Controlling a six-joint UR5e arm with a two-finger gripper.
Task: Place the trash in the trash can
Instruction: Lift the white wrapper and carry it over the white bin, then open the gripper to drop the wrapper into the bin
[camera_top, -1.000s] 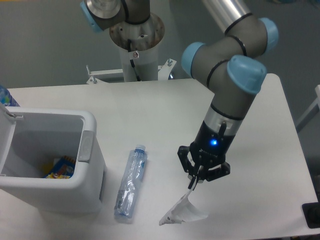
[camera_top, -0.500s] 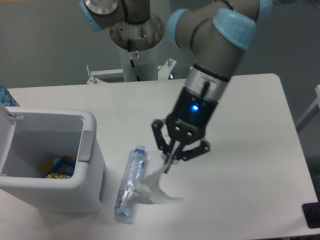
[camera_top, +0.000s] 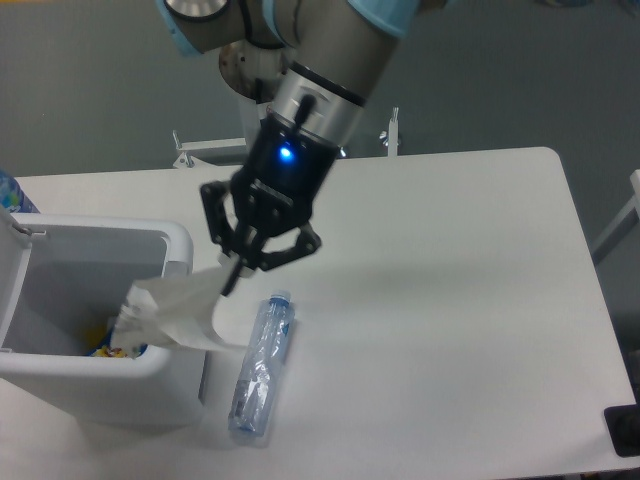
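Camera, gripper (camera_top: 233, 270) pinching crumpled tissue (camera_top: 170, 312), hanging below-left

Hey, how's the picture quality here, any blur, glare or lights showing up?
Fixed camera view: soft even lighting, no harsh glare. The gripper and the crumpled white trash it holds at the trash can rim look slightly smeared; the bottle is sharper. A blue light glows on the wrist.
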